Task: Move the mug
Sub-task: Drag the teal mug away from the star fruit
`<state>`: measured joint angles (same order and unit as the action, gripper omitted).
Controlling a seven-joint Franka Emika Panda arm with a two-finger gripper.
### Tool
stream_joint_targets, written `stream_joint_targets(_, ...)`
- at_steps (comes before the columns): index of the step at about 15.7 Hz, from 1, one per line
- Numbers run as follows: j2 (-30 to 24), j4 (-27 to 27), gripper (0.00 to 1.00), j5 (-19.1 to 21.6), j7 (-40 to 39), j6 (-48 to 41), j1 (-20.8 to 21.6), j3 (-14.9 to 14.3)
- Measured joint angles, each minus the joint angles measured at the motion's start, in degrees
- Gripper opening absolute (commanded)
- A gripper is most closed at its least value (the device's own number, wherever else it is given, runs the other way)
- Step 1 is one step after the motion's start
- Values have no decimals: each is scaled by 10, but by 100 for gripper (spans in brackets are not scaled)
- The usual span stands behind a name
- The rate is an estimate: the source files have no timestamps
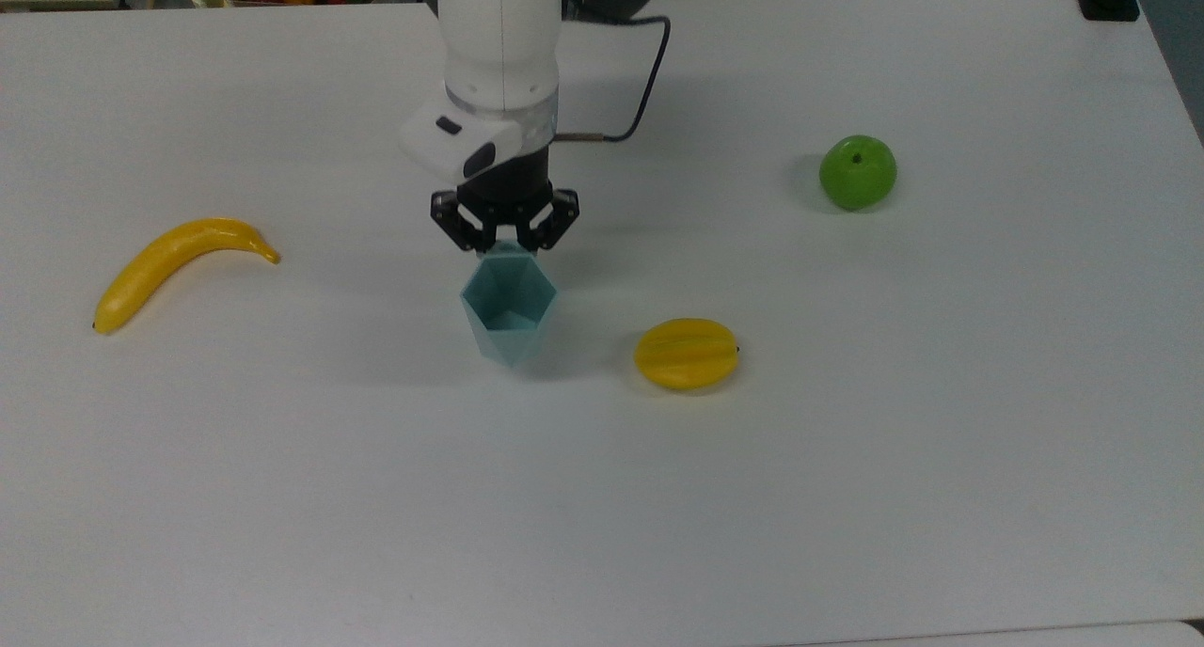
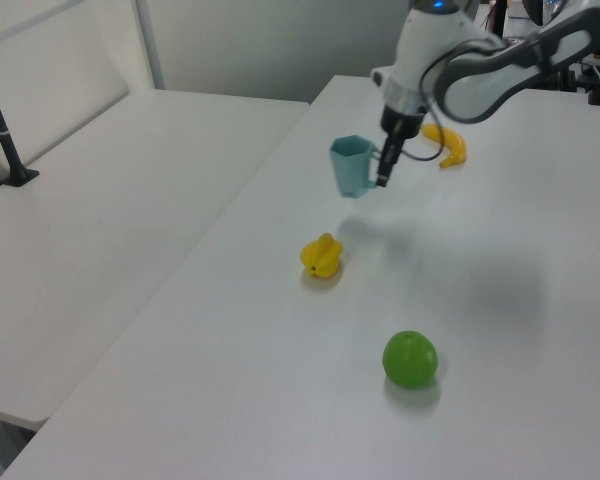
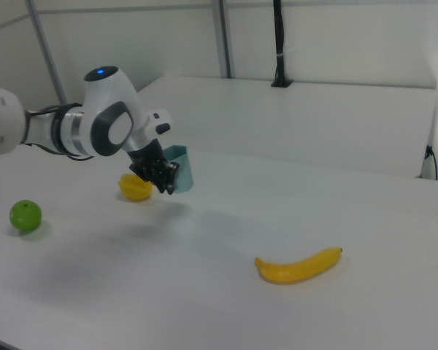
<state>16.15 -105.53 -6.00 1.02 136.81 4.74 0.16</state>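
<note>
Foreground, top view: bare white surface (image 1: 602,515), nothing standing on its near strip.
Star fruit (image 1: 687,354): yellow, ridged, lying on the surface to the top view's right of the mug, near it but apart.
Mug (image 1: 508,308): pale teal, faceted, six-sided rim. Upright, mouth up. In the left view (image 2: 354,166) it hangs clear of the surface, with its shadow falling apart from it on the surface below. In the right view (image 3: 179,167) it hangs to the right of the star fruit (image 3: 136,187).
Mug location: between the banana and the star fruit in the top view, directly at the fingertips of the hand.
Hand (image 1: 505,243): black two-finger unit, pointing straight down, clamped on the small tab handle at the mug's far rim. Fingers drawn in close together around that tab. Left view (image 2: 384,170) confirms the grip is at the mug's side, not around its body.
Arm pose: white wrist link stands near vertical above the hand in the top view; a dark cable loops off its right side. In the left view the forearm runs back toward the left view's upper right; in the right view it comes in from the right view's left edge.
Banana (image 1: 179,266): yellow, curved, lying flat at the top view's left, well apart from the mug.
Apple (image 1: 857,171): green, resting on the surface at the top view's far right, well apart from everything else.
</note>
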Motion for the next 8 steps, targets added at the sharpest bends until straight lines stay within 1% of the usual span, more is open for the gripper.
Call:
stream_joint_targets(2,-66,-69,0,0,20,-15,0,0)
stream_joint_targets(3,-111,-124,0,-1,38,-20,0,-1)
stream_joint_targets(4,-135,-159,0,-1,53,-21,0,0)
stream_joint_targets(6,-163,-215,0,-2,101,-21,0,0)
stream_joint_targets(7,-167,-234,0,-7,140,-21,0,0)
stream_joint_targets(8,-166,-240,1,-9,157,-21,0,0)
